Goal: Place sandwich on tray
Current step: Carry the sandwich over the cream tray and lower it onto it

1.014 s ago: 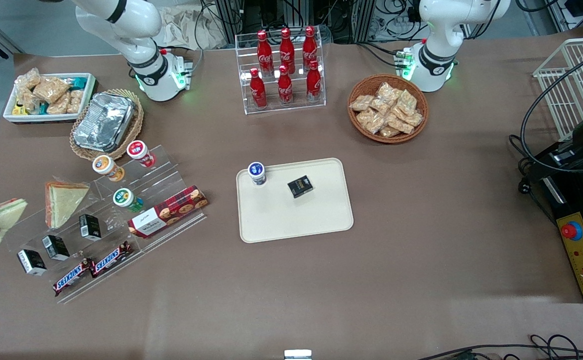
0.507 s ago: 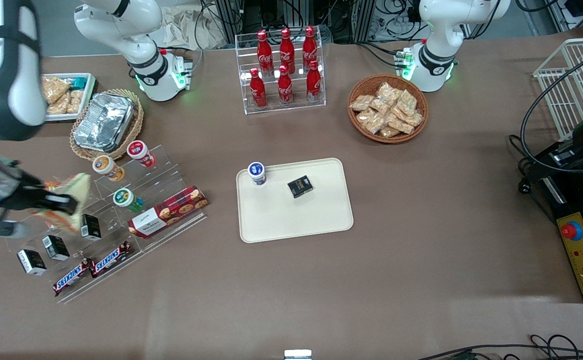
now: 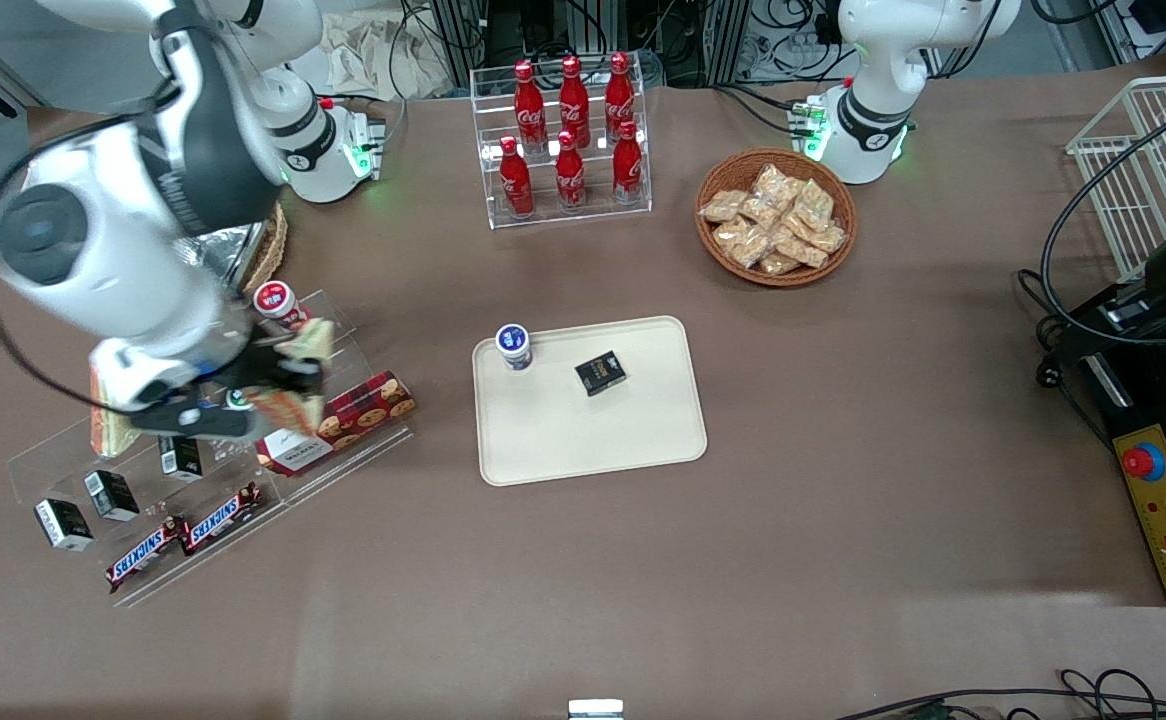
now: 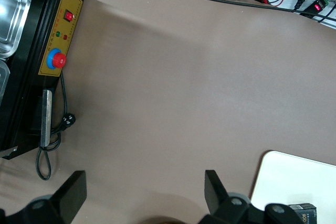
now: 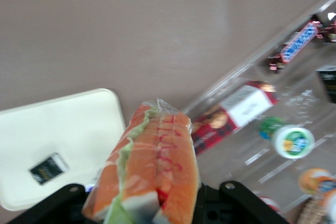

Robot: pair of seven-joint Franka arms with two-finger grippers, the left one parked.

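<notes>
Black fingers [image 3: 288, 378] pinch the sandwich [image 5: 149, 166] above the clear display rack [image 3: 143, 455].

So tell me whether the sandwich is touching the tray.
Apart. In the front view the end effector holds the sandwich above the red cookie box, off the tray.

Six cola bottles [image 3: 571, 135] in a clear rack, snack basket [image 3: 776, 216] toward the parked arm's end
</notes>
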